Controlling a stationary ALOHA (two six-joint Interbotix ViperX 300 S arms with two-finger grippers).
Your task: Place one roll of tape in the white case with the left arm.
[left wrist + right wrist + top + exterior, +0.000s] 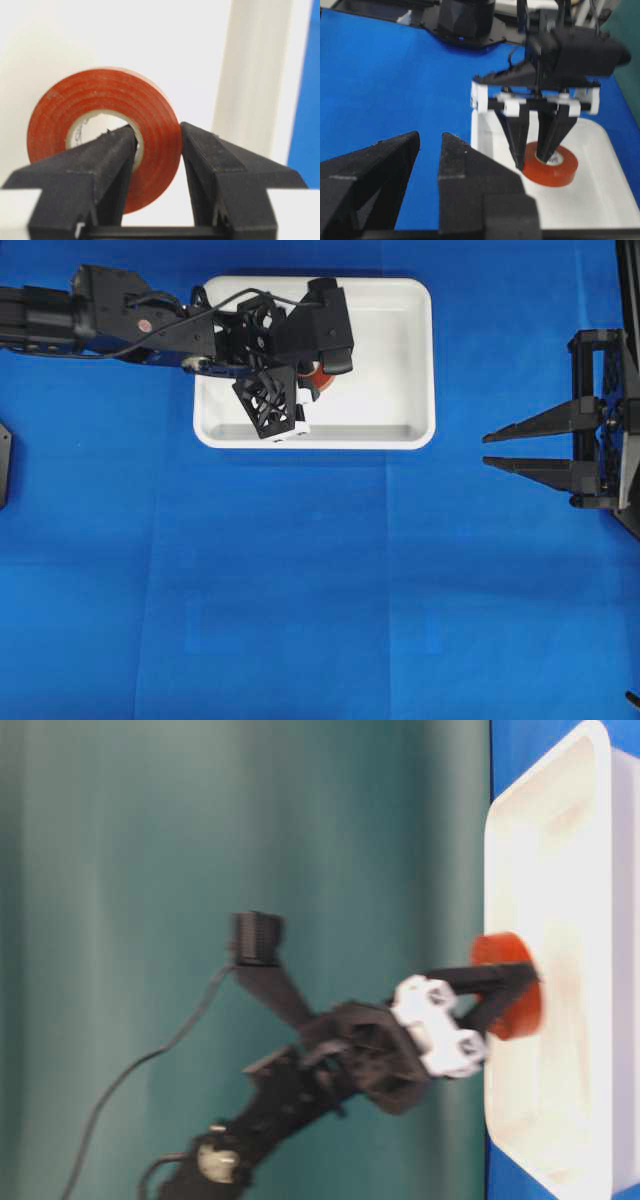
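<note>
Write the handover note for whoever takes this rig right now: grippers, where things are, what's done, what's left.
Left gripper: shut on the roll of tape, one finger through its centre, one outside the ring.
Right gripper: open, holding nothing, off to the right of the white case.
Tape: over the case's interior, gripped; whether it touches the floor I cannot tell.
Done: tape picked up and brought to the case.
Left: release it inside and pull the left arm clear.
</note>
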